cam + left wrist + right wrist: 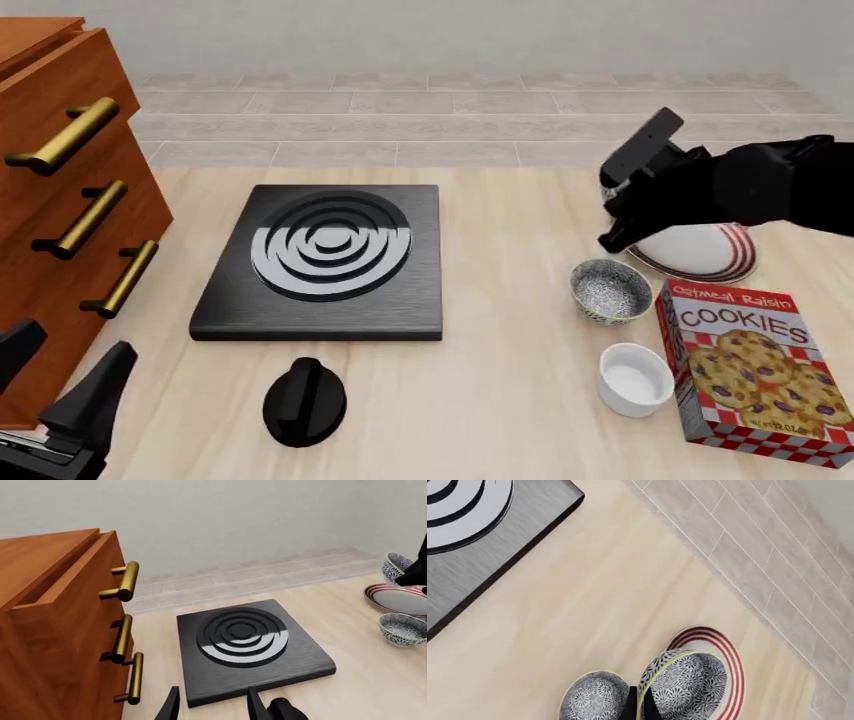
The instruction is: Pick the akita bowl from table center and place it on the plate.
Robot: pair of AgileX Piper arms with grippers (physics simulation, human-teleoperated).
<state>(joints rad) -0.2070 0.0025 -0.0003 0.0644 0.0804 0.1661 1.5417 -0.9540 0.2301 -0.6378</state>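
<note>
right claw [638,704]: our fingers pinch a bowl's [687,682] rim, held above the plate [727,660]
left claw [212,705]: open, holding nothing

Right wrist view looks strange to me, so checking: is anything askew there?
Yes. The akita bowl in the right gripper is tipped on its side over the plate, jaws pinching its rim. The second bowl stands upright on the table.

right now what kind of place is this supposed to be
Most likely a simulated kitchen counter: a black single-burner stove sits on the pale wood table, a wooden drawer cabinet with brass handles stands at its left, and there are bowls and a cookies box.
</note>
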